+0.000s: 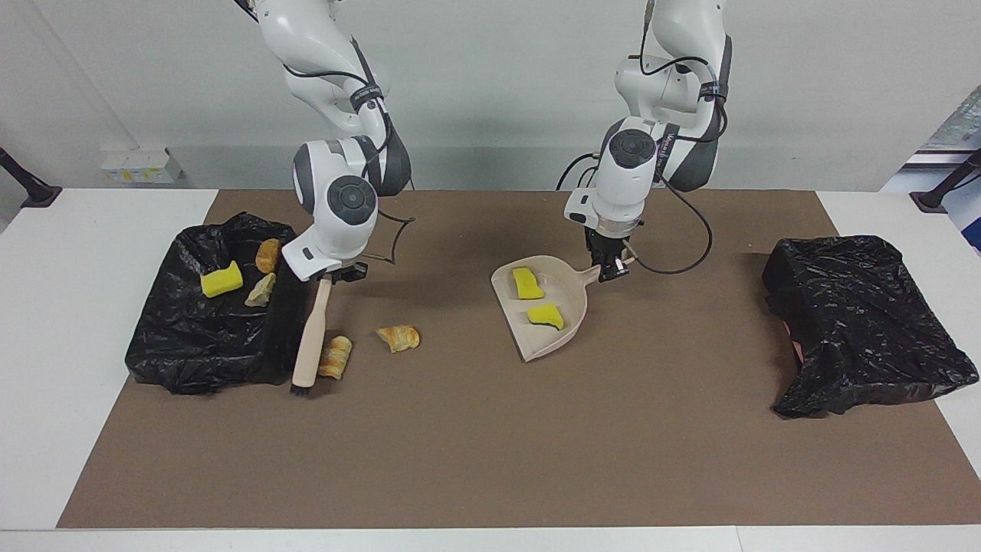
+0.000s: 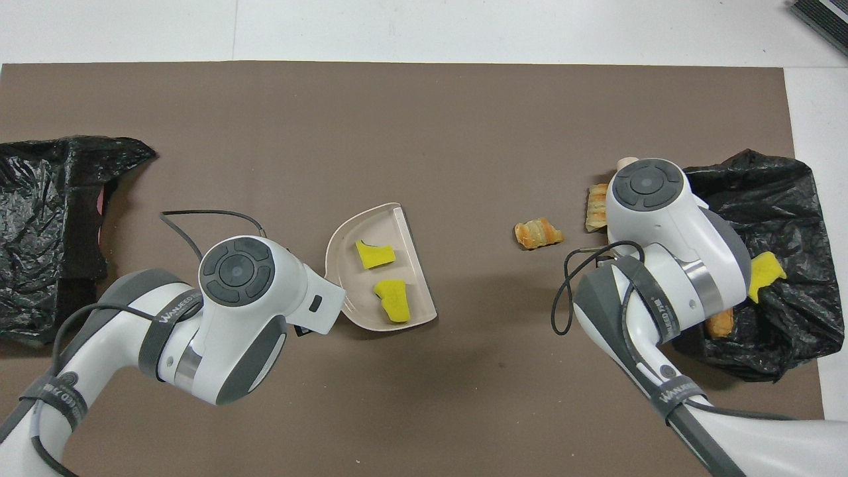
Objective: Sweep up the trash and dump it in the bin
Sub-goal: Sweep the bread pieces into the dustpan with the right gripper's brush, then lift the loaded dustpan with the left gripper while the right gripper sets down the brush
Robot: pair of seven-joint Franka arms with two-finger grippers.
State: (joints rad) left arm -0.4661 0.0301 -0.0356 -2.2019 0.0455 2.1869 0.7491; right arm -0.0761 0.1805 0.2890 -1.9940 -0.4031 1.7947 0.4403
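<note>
White table carries a brown mat; two black bins at its ends. Left claw grips the dustpan with two sponges. Right claw grips the brush, beside two bread scraps near the bin. Advise low bristles, sweeping toward the pan's lip.

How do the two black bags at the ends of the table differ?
The bag by the brush lies open, showing a yellow sponge piece and two bread scraps inside. The bag at the dustpan arm's end is draped over itself and shows no contents. The brush stands beside the first bag; nothing stands near the second. Both are crinkled black plastic on the brown mat.
</note>
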